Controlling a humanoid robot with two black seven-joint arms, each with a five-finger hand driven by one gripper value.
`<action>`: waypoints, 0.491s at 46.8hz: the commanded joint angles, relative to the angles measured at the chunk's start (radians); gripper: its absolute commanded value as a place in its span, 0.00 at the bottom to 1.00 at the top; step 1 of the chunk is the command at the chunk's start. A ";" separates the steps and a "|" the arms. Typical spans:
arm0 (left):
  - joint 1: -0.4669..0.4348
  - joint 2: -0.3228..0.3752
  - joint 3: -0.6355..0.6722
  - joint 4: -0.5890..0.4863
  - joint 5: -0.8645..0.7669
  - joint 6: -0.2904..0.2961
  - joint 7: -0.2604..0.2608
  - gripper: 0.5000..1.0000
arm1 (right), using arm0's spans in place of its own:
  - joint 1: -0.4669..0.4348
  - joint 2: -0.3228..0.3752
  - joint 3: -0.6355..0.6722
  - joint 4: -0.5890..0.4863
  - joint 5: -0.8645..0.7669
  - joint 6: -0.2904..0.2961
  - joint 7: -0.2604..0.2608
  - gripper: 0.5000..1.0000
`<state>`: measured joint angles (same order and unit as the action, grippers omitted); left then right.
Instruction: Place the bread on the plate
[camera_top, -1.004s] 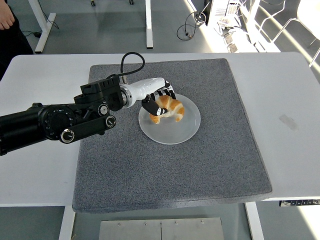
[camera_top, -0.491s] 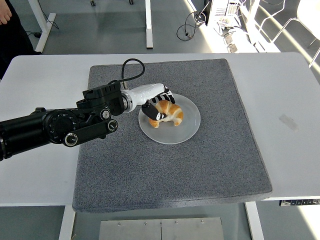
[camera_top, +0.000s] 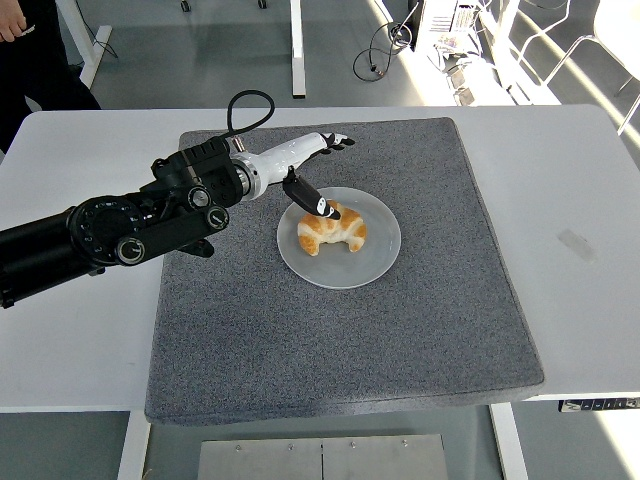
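A golden croissant-shaped piece of bread (camera_top: 333, 232) lies on the white round plate (camera_top: 375, 260), a little left of the plate's middle. My left hand (camera_top: 325, 172) hovers above the plate's upper-left rim with its fingers spread and holding nothing. Its thumb (camera_top: 318, 204) points down toward the bread and appears just clear of it. The other fingers (camera_top: 338, 141) stretch out to the upper right, away from the plate. No right arm shows in the head view.
The plate rests on a large grey mat (camera_top: 340, 300) that covers the middle of the white table (camera_top: 580, 200). A person in dark clothing (camera_top: 30, 50) stands at the top left, beyond the table's far edge.
My left hand has let go of the bread, opened, and risen up and back toward the upper left. The bread now rests on the plate.
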<state>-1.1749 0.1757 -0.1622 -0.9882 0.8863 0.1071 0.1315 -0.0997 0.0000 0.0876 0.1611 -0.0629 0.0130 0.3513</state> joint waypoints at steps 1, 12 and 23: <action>0.003 0.014 -0.040 0.000 -0.052 0.011 -0.001 0.93 | 0.000 0.000 0.001 0.000 0.000 0.001 0.000 1.00; 0.049 0.025 -0.154 0.000 -0.171 0.147 -0.119 0.93 | 0.000 0.000 0.001 0.000 0.000 -0.001 0.000 1.00; 0.095 0.033 -0.224 0.016 -0.374 0.240 -0.253 0.93 | 0.000 0.000 0.000 0.000 0.000 0.001 0.000 1.00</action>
<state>-1.0863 0.2086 -0.3719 -0.9852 0.5620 0.3391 -0.1035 -0.0996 0.0000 0.0878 0.1611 -0.0629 0.0129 0.3512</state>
